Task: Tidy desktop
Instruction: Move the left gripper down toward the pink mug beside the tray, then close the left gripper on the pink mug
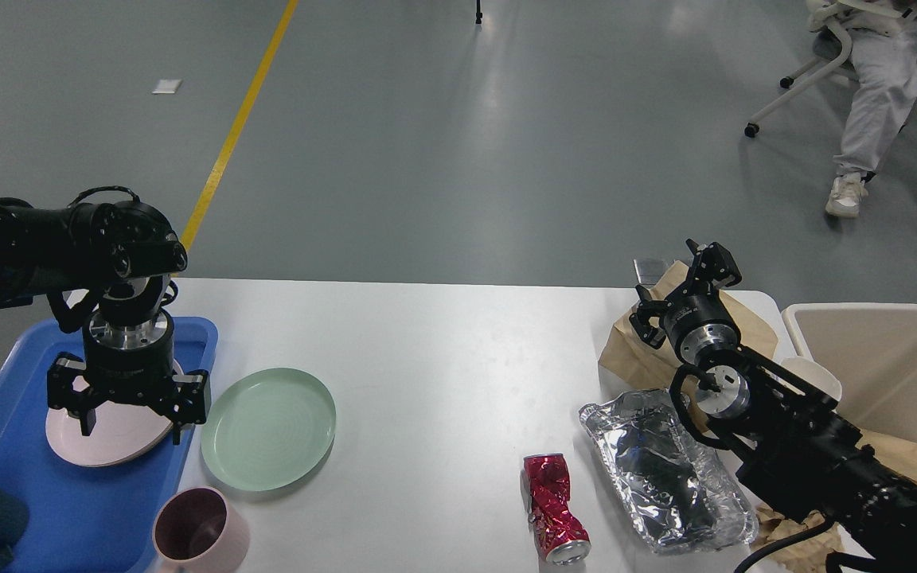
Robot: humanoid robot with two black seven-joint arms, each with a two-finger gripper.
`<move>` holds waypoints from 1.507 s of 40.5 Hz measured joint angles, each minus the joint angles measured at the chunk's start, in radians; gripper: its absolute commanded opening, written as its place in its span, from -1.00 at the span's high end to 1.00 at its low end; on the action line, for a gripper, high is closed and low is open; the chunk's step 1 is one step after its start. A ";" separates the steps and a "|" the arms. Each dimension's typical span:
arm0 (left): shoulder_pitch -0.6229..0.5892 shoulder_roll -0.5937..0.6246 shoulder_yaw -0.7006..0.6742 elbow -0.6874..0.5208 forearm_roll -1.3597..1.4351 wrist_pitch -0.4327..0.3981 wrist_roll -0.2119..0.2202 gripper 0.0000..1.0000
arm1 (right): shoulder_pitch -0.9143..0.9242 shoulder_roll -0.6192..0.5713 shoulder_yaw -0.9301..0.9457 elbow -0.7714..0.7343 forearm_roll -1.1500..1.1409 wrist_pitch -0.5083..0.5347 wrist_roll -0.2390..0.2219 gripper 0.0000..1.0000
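Hovering over the pink plate (108,436) in the blue tray (84,509), left gripper (130,418) spread apart; right gripper (685,274) unclear above brown paper (634,350).

This looks like a lab or a factory hall. The grey floor (442,143) is smooth and shiny, with a yellow line (239,119) painted across it, and a person in white work clothes (888,87) sits on a wheeled chair (801,79).

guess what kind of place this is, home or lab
Probably a lab or workshop hall, not a home: a grey coated floor with a yellow line, a person in white work clothes on a rolling chair, and a white desktop staged with dishes and trash.
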 measured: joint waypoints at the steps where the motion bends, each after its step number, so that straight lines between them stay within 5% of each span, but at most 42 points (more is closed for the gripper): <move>1: 0.005 0.001 0.000 -0.002 0.000 0.000 0.000 -0.94 | 0.000 0.000 0.000 0.000 0.000 0.000 0.000 -1.00; 39: 0.145 -0.026 -0.048 0.008 0.004 0.000 0.004 -0.84 | 0.000 0.000 0.000 0.000 0.000 0.000 0.000 -1.00; 46: 0.169 -0.026 -0.088 0.011 0.031 0.000 0.004 -0.47 | 0.000 0.001 0.000 0.000 0.000 0.000 0.000 -1.00; 57: 0.227 -0.057 -0.125 0.070 0.044 0.000 0.003 -0.22 | 0.000 0.001 0.000 0.000 0.000 0.000 0.000 -1.00; 61: 0.252 -0.091 -0.128 0.100 0.047 0.000 0.003 0.18 | 0.000 0.001 0.000 0.000 0.000 0.000 0.000 -1.00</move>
